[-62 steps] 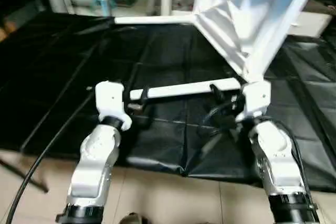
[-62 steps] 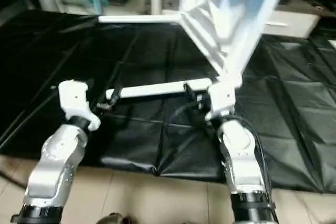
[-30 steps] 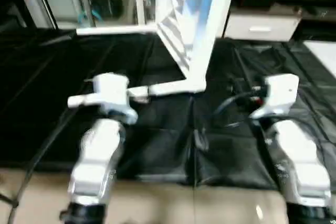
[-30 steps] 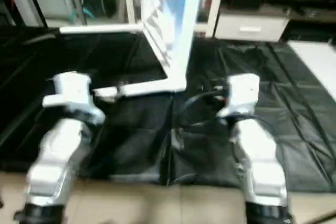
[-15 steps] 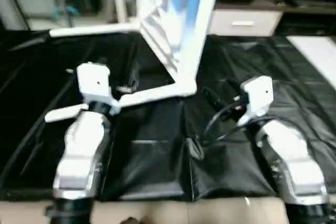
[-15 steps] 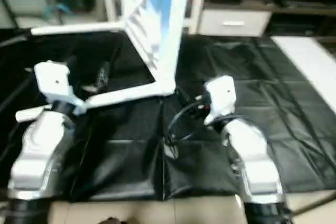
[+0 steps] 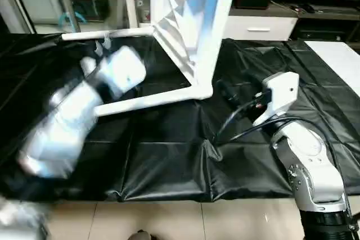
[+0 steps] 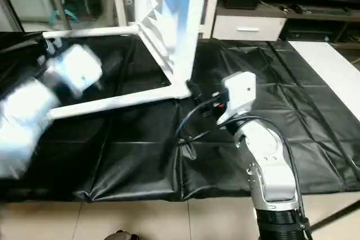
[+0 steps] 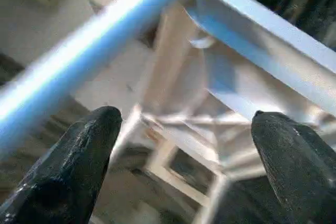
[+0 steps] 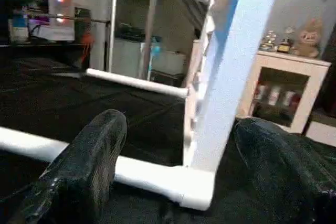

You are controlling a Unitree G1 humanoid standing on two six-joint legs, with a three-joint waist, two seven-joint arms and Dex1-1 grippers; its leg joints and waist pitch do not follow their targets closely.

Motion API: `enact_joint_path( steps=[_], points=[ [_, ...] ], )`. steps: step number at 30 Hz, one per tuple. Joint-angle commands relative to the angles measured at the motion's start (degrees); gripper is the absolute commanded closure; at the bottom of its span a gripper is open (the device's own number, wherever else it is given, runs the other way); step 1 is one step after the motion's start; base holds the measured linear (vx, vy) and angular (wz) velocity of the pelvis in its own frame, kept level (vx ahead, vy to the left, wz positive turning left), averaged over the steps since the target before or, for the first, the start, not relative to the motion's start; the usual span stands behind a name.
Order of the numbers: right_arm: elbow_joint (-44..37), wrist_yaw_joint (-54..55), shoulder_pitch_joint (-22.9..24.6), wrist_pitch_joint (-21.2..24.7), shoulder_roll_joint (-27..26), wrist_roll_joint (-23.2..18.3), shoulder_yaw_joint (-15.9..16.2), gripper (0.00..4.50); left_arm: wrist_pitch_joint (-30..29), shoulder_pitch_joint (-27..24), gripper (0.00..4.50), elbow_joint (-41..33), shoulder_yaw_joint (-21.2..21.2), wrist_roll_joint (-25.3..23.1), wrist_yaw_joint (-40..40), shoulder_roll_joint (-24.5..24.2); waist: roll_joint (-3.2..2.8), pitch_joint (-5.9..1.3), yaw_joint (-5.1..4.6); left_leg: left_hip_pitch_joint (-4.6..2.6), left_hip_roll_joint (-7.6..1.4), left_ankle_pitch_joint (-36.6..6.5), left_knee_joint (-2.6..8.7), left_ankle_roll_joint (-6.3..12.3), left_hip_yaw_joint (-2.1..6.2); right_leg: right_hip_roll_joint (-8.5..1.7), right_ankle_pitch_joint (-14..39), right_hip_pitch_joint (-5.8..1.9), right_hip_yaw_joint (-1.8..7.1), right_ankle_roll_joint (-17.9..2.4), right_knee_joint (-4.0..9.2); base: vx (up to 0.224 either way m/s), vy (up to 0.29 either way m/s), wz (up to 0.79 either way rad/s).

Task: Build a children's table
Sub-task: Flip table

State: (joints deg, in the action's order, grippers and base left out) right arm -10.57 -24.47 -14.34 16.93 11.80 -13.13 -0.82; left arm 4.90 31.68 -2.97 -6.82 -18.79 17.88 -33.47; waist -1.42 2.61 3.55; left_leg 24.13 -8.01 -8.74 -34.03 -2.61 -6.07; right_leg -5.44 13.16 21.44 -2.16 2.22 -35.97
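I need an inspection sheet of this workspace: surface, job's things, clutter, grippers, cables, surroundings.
Surface: black sheet spread on a tiled floor, creased.
Job's things: table top standing on its edge; legs lying level from its corners.
Clutter: nothing seen.
Grippers: left gripper open, empty, near the top; right gripper open, empty, facing the lower corner.
Cables: black cable looping at the right wrist.
Surroundings: white cabinet and shelves behind.

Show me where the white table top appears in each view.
Left eye: table top, upper centre, standing on edge.
Right eye: upper centre too.
Left wrist: its ribbed underside beyond the open jaws.
Right wrist: edge-on beyond the jaws.
Shared landmark: the leg joined at its bottom corner.
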Motion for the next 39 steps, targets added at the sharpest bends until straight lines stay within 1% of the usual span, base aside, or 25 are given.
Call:
enact_joint_path(
  steps=[1, 3, 4, 7, 9, 11, 13, 14, 15, 16, 17, 18, 19, 20, 21, 23, 24, 25, 28, 29, 30, 33, 34, 37, 39],
  points=[
    [-1.05, -0.91, -0.46, 0.77, 0.19, -1.02, 0.08, 0.39, 2.08, 2.79, 0.00, -0.54, -0.34, -0.83, 0.81, -0.24, -0.59, -2.84, 0.18, -2.55, -3.26, -36.41, 5.64, -6.62, 1.35, -3.14, 20.09, 0.38, 1.55, -6.93, 5.40, 0.000, 0.000, 0.00],
    [-1.02, -0.99, -0.54, 0.82, -0.06, -1.34, -0.10, 0.19, 3.52, 4.11, 0.00, -0.71, -0.13, -0.93, 0.66, -0.20, -0.51, -2.88, 0.36, -2.44, -3.30, -36.20, 5.62, -6.34, 1.32, -3.19, 20.15, 0.42, 1.54, -7.20, 5.30, 0.000, 0.000, 0.00],
    [-0.84, -0.86, -0.79, 0.76, -0.30, -1.60, -0.19, 0.07, 5.51, 6.02, 0.00, -0.26, -0.19, -1.18, 0.43, -0.24, -0.38, -3.00, 0.45, -2.14, -3.37, -34.55, 5.69, -6.07, 1.18, -3.08, 18.00, 0.29, 1.49, -7.44, 5.06, 0.000, 0.000, 0.00],
    [-0.89, -0.78, -1.00, 0.76, -0.63, -1.93, 0.03, 0.07, 8.06, 8.16, 0.00, 1.33, -0.70, -1.72, 0.28, -1.43, -0.14, -3.15, 0.48, -1.87, -3.41, -32.17, 5.65, -5.51, 0.80, -3.10, 16.77, 0.15, 1.44, -7.46, 4.81, 0.000, 0.000, 0.00],
    [-1.01, -0.65, -1.12, 0.66, -0.87, -2.20, 0.42, 0.07, 9.74, 9.89, 0.00, 2.80, -0.71, -2.03, 0.38, -2.42, 0.00, -3.32, 0.64, -1.69, -3.38, -29.40, 5.45, -4.90, 0.43, -3.06, 15.79, 0.20, 1.48, -7.43, 4.67, 0.000, 0.000, 0.00],
    [-1.06, -0.57, -1.21, 0.54, -1.08, -2.26, 0.73, 0.07, 10.78, 10.86, 0.00, 3.68, -0.55, -2.35, 0.33, -2.98, -0.09, -3.36, 0.88, -1.85, -3.45, -28.42, 5.30, -4.71, 0.17, -3.01, 15.77, 0.44, 1.51, -7.54, 4.72, 0.000, 0.000, 0.00],
    [-1.14, -0.39, -1.47, 0.58, -1.44, -2.25, 1.05, 0.07, 11.77, 12.35, 0.00, 5.26, -0.33, -3.21, 0.04, -3.73, 0.04, -3.37, 0.95, -1.75, -3.52, -27.81, 5.26, -4.69, -0.01, -2.98, 16.17, 0.43, 1.52, -7.49, 4.73, 0.000, 0.000, 0.00],
    [-1.71, -1.10, -1.79, 1.04, -1.46, -2.45, 1.89, 0.07, 12.73, 14.17, 0.00, 8.00, -0.62, -5.53, -0.71, -5.09, -0.17, -3.50, 1.14, -1.72, -3.53, -26.61, 5.14, -4.67, -0.14, -2.95, 15.10, 0.46, 1.55, -7.50, 4.61, 0.000, 0.000, 0.00],
    [-1.71, -1.10, -1.79, 1.04, -1.46, -2.45, 1.89, 0.07, 12.73, 14.17, 0.00, 8.00, -0.62, -5.53, -0.71, -5.09, -0.13, -3.57, 1.17, -1.62, -3.50, -25.79, 5.07, -4.67, -0.21, -2.86, 14.33, 0.38, 1.53, -7.36, 4.52, 0.000, 0.000, 0.00],
    [-1.71, -1.10, -1.79, 1.04, -1.46, -2.45, 1.89, 0.07, 12.73, 14.17, 0.00, 8.00, -0.62, -5.53, -0.71, -5.09, -0.12, -3.73, 1.22, -1.49, -3.58, -23.56, 5.11, -4.86, -0.32, -2.68, 11.63, 0.11, 1.47, -7.32, 4.12, 0.000, 0.000, 0.00],
    [-2.81, -2.80, -1.93, 2.02, -1.06, -2.98, 3.31, 0.07, 12.58, 16.60, 0.00, 12.67, -1.20, -8.00, -0.93, -6.76, -0.04, -3.75, 1.46, -1.50, -3.65, -21.79, 5.01, -4.71, -0.48, -2.52, 9.09, 0.12, 1.43, -7.39, 3.99, 0.000, 0.000, 0.00],
    [-3.29, -3.42, -1.97, 2.25, -0.89, -2.94, 4.02, 0.07, 12.64, 18.13, 0.00, 15.55, -1.70, -9.40, -1.19, -7.83, -0.19, -3.87, 1.65, -1.74, -3.55, -20.85, 4.76, -4.43, -0.70, -2.39, 7.38, 0.29, 1.45, -7.56, 3.86, 0.057, -0.019, -0.11],
    [-3.33, -3.46, -1.98, 2.27, -0.88, -2.93, 4.08, 0.07, 12.64, 18.25, 0.00, 15.78, -1.74, -9.51, -1.21, -7.91, -0.26, -4.04, 1.64, -1.54, -3.48, -19.06, 4.67, -4.52, -0.75, -2.34, 5.44, -0.08, 1.43, -7.47, 3.54, 0.000, 0.000, 0.00],
    [-3.56, -3.70, -2.01, 2.33, -0.78, -2.90, 4.50, 0.07, 12.89, 19.25, 0.00, 17.69, -2.05, -10.38, -1.42, -8.55, -0.28, -4.13, 1.65, -1.46, -3.55, -17.89, 4.70, -4.67, -0.77, -2.31, 3.81, -0.20, 1.37, -7.53, 3.34, 0.000, 0.000, 0.00],
    [-3.56, -3.70, -2.01, 2.33, -0.78, -2.90, 4.50, 0.07, 12.89, 19.25, 0.00, 17.69, -2.05, -10.38, -1.42, -8.55, -0.32, -4.15, 1.71, -1.52, -3.60, -17.29, 4.66, -4.71, -0.79, -2.20, 2.66, -0.09, 1.31, -7.55, 3.30, 0.000, 0.000, 0.00],
    [-3.37, -3.16, -2.26, 1.78, -1.04, -2.45, 5.04, 0.07, 15.49, 22.07, 0.00, 21.99, -2.38, -12.53, -3.79, -9.69, -0.60, -4.31, 1.89, -1.92, -3.73, -15.75, 4.36, -4.90, -1.12, -1.98, -1.98, 0.09, 1.26, -8.62, 2.97, 0.000, 0.000, 0.00],
    [-3.34, -2.93, -2.32, 1.51, -1.12, -2.21, 5.20, 0.07, 16.19, 22.90, 0.00, 23.15, -2.50, -13.14, -4.58, -9.92, -0.53, -4.48, 1.92, -1.99, -3.74, -14.50, 4.20, -4.75, -1.26, -1.97, -4.36, -0.13, 1.23, -9.00, 2.75, 0.051, 0.019, -0.03],
    [-3.38, -2.80, -2.33, 1.41, -1.21, -2.14, 5.31, 0.07, 16.30, 23.57, 0.00, 24.05, -2.77, -13.93, -5.08, -10.16, -0.45, -4.49, 2.01, -1.85, -3.74, -13.07, 4.14, -4.43, -1.37, -2.00, -6.20, -0.34, 1.19, -9.15, 2.61, 0.000, 0.000, 0.00],
    [-3.68, -2.65, -2.21, 1.38, -1.49, -1.93, 5.64, 0.07, 17.28, 25.37, 0.00, 26.76, -3.40, -15.72, -6.90, -10.74, -0.56, -4.38, 2.14, -1.99, -3.76, -13.54, 4.10, -4.33, -1.52, -2.09, -5.81, -0.25, 1.22, -9.35, 2.71, 0.000, 0.000, 0.00],
    [-3.80, -2.62, -2.16, 1.40, -1.52, -1.88, 5.72, 0.07, 17.60, 25.82, 0.00, 27.47, -3.54, -16.10, -7.38, -10.87, -0.49, -4.25, 2.16, -2.07, -3.79, -14.97, 4.21, -4.36, -1.59, -2.14, -3.86, -0.16, 1.31, -9.33, 2.89, 0.000, 0.000, 0.00],
    [-3.99, -2.57, -2.08, 1.45, -1.56, -1.78, 5.86, 0.07, 18.20, 26.62, 0.00, 28.74, -3.77, -16.75, -8.20, -11.08, -0.75, -4.08, 2.16, -2.01, -3.83, -16.91, 4.37, -4.82, -1.55, -2.22, -1.40, -0.06, 1.39, -9.22, 3.07, 0.000, 0.000, 0.00],
    [-4.14, -2.49, -1.98, 1.37, -1.66, -1.73, 5.94, 0.07, 18.75, 27.59, 0.00, 30.00, -3.81, -17.49, -9.34, -11.20, -0.79, -3.94, 2.31, -2.38, -4.10, -21.56, 4.65, -5.87, -1.41, -2.42, 3.98, 0.25, 1.50, -8.92, 3.40, 0.000, 0.000, 0.00],
    [-4.15, -2.38, -1.98, 1.25, -1.67, -1.67, 6.00, 0.07, 19.30, 28.19, 0.00, 30.89, -3.86, -17.82, -10.00, -11.22, -0.94, -3.87, 2.32, -2.29, -4.12, -22.07, 4.71, -6.02, -1.34, -2.42, 4.53, 0.27, 1.51, -8.88, 3.41, 0.000, 0.000, 0.00],
    [-4.41, -1.90, -1.80, 1.01, -1.91, -1.49, 6.37, 0.07, 20.60, 29.70, 0.00, 33.27, -4.31, -18.96, -11.45, -11.66, -0.83, -3.85, 2.46, -2.33, -4.10, -23.09, 4.71, -6.35, -1.32, -2.37, 5.43, 0.45, 1.54, -8.58, 3.56, 0.000, 0.000, 0.00],
    [-4.53, -1.85, -1.74, 0.82, -1.86, -1.12, 6.83, 0.07, 20.88, 30.41, 0.00, 34.60, -4.58, -19.80, -12.36, -12.17, -0.91, -3.88, 2.52, -2.33, -4.18, -23.09, 4.74, -6.53, -1.26, -2.40, 5.29, 0.51, 1.53, -8.53, 3.50, 0.000, 0.000, 0.00]
  ],
)
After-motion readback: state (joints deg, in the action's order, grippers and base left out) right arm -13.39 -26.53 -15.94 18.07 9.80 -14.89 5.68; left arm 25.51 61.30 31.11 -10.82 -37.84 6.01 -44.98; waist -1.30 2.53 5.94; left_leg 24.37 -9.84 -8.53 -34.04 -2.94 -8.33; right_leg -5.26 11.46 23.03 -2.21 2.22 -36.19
